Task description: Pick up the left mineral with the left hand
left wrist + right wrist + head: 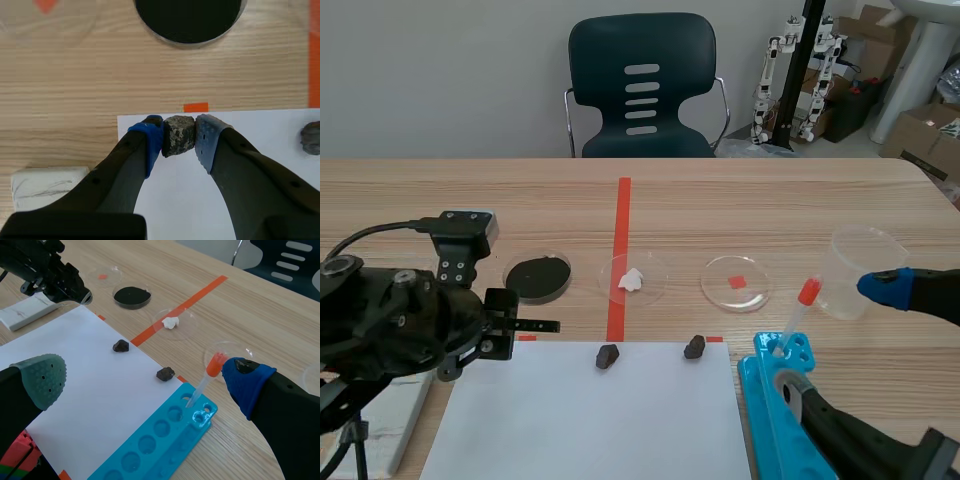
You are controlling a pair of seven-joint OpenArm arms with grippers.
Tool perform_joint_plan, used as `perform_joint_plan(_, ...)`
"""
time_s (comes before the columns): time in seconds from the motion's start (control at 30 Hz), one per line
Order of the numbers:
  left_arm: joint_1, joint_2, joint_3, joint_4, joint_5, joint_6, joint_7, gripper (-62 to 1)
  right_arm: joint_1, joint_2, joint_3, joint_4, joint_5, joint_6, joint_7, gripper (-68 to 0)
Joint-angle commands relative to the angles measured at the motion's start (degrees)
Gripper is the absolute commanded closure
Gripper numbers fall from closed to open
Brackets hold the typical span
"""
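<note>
A grey-brown speckled mineral point(178, 135) is pressed between the blue pads of my left gripper point(179, 136), which is shut on it over the far left corner of the white sheet point(260, 135). In the scene view the left gripper point(505, 328) sits at that corner, and the held stone is hidden there. Two more dark minerals lie on the sheet's far edge, one point(607, 356) near the middle and another point(694, 347) to its right. My right gripper point(145, 377) hangs open above the blue well tray, holding nothing.
Beyond the sheet stand a dish of black powder point(537, 277), a dish with a white lump point(632, 279) and a dish over an orange mark point(736, 283). A clear cup point(860, 270), an orange-tipped pipette point(798, 310) and a blue well tray point(775, 395) sit right. A white block point(47, 185) lies left.
</note>
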Motion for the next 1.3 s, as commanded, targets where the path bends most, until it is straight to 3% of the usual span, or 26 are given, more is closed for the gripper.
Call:
perform_joint_plan(0.0,3.7,-2.3,-0.3,5.4,0.3,0.0,-4.6,-10.0,0.5,0.0,0.0,0.9,0.8,0.0,0.9,-67.9)
perform_joint_plan(0.27,21.6,-12.8,-0.3,21.0,0.7,0.0,-27.7,-10.0,0.5,0.0,0.0,0.9,0.8,0.0,0.9,-67.9)
perform_joint_plan(0.47,36.6,-18.1,-1.4,28.4,6.3,-0.6,-43.1,-10.0,0.5,0.0,0.0,0.9,0.8,0.0,0.9,-67.9)
perform_joint_plan(0.67,47.3,-20.9,-2.4,30.1,11.3,-1.5,-53.4,-10.0,0.5,0.0,0.0,0.9,0.8,0.0,0.9,-67.9)
perform_joint_plan(0.9,53.0,-21.2,-3.1,30.1,16.2,-1.5,-56.4,-10.0,0.5,0.0,0.0,0.9,0.8,0.0,0.9,-67.9)
perform_joint_plan(1.27,52.7,-21.2,-3.1,30.1,16.0,-1.6,-56.3,-10.0,0.5,0.0,0.0,0.9,0.8,0.0,0.9,-67.9)
